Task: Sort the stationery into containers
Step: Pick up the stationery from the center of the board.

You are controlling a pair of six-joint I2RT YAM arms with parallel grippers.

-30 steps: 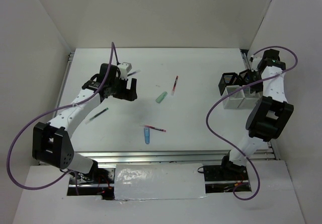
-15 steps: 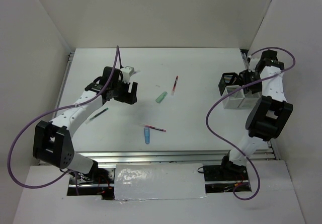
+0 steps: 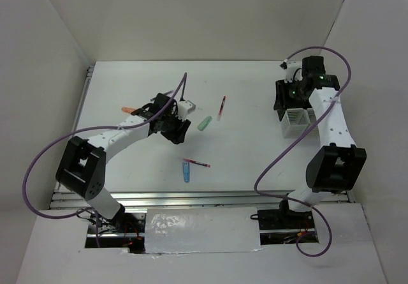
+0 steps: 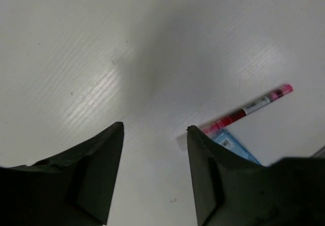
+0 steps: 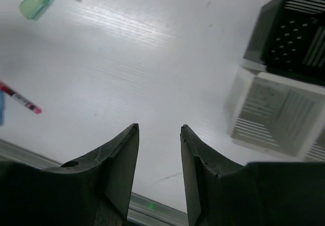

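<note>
- There are two red pens. Both are thin. One red pen (image 3: 222, 107) lies far back on the white surface (image 3: 255, 150). The other red pen (image 3: 197, 163) has a pink end and lies nearer the front.
- One blue marker (image 3: 186, 171) is short and light blue. Its end touches the other red pen.
- One green tube (image 3: 204, 123) is pale and see-through. It lies near the first red pen.
- One orange piece (image 3: 129, 110) is small. It lies alone on the left side.
- I can count three bins, on the right side. The black bin (image 5: 299, 30) has slats and holes in its walls. The two white bins sit right beside it and have slats too. The arm may hide more.
- The left pincer (image 4: 155, 129) is open, with nothing in it. It hangs over the surface, between the green tube and the other red pen.
- The right pincer (image 5: 159, 128) is partly open and also has nothing in it. It hangs over bare surface just beside the bins.
</note>
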